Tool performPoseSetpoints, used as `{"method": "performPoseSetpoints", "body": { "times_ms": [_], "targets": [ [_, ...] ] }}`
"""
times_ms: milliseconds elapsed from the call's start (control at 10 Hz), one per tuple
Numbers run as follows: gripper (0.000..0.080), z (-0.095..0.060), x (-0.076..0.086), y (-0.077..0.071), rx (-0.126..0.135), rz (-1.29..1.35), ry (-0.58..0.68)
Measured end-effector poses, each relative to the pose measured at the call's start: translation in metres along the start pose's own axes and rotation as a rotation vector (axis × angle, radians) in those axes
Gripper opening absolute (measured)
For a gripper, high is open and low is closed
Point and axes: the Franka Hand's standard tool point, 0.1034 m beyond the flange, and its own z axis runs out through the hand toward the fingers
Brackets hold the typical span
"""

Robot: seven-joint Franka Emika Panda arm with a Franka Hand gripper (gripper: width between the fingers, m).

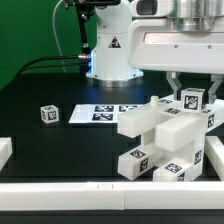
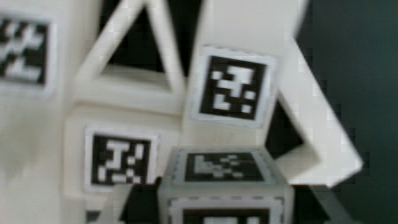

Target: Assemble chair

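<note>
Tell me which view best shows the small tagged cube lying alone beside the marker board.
The exterior view: the tagged cube sits alone on the black table, apart from the marker board, toward the exterior view's left. The wrist view misses it entirely, filled by close-up chair parts.

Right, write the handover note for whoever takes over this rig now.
Pincer: appears closed on a tagged block, at the top of the pile on the exterior view's right.
Parts: the piled chair parts sit under and beside it. The wrist view shows a frame with triangular openings just beyond the block. A small tagged cube lies apart, to the exterior view's left of the marker board.
Done: most parts are together; joints cannot be judged.
Left: seat the block, fetch the cube, finish the chair.
</note>
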Motion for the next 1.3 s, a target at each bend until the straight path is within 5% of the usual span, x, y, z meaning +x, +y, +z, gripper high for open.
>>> {"method": "performPoseSetpoints", "body": {
  "times_ms": [400,600,800,1100,1300],
  "targets": [
    [0.0282,0.001,-0.001,-0.007,0.046,0.394,0.025],
    [0.0282,0.001,-0.001,-0.007,0.046,0.401,0.023],
    [0.0581,0.000,0.001,-0.005,0.045,0.286,0.028],
    [0.0647,-0.003,-0.001,-0.009,-0.008,-0.208,0.032],
    [0.0649,-0.005,-0.004,-0.011,-0.005,-0.309,0.041]
  ]
}}
